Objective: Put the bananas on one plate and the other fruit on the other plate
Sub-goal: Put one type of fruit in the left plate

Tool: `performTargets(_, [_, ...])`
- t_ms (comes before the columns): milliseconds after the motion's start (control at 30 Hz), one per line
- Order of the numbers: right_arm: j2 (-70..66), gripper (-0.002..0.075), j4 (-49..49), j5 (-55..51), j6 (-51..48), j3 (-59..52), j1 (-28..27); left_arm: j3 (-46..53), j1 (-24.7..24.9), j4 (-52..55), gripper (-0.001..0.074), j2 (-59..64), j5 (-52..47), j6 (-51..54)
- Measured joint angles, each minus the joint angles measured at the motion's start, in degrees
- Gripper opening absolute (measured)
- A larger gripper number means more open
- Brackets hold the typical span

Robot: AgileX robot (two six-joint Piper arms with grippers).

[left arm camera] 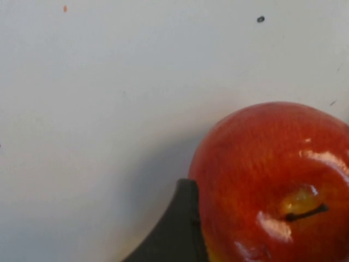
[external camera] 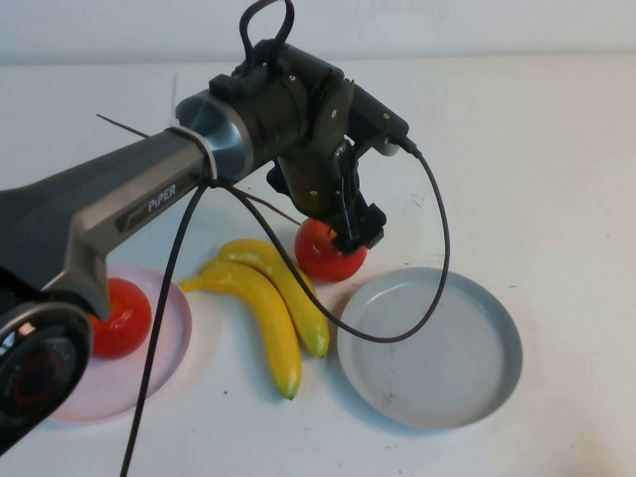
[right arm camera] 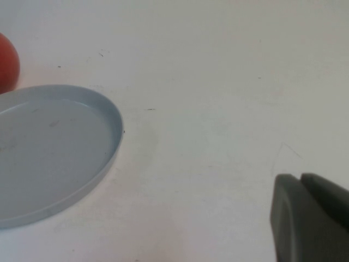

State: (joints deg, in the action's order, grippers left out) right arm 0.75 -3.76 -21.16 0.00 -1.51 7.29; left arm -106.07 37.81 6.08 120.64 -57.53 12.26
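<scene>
The left gripper (external camera: pixel 348 231) straddles the glossy red apple (external camera: pixel 328 253) below, grip unclear, for the pale pink plate (external camera: pixel 169 338); right gripper (right arm camera: pixel 311 218) parked, seemingly closed and empty.

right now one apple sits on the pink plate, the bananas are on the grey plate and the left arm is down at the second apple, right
Not quite. In the high view the grey plate holds nothing; the bananas lie on the table between it and the pink plate. The rest holds: one apple sits on the pink plate, and the left gripper is down at the second apple. The right gripper shows only in its wrist view, near the grey plate.
</scene>
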Motion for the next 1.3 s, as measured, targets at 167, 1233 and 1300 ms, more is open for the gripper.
performTargets(167, [0.0,-0.0017,0.0,0.0,0.0,0.0,0.0,0.0,0.0,-0.8,0.0669,0.4,0.0,-0.8])
performTargets(1233, [0.0,-0.0017,0.0,0.0,0.0,0.0,0.0,-0.6,0.0,-0.9,0.0588,1.5,0.2,-0.8])
performTargets(1300, [0.0,-0.0017,0.0,0.0,0.0,0.0,0.0,-0.6,0.0,-0.9,0.0588,-0.1,-0.4,-0.8])
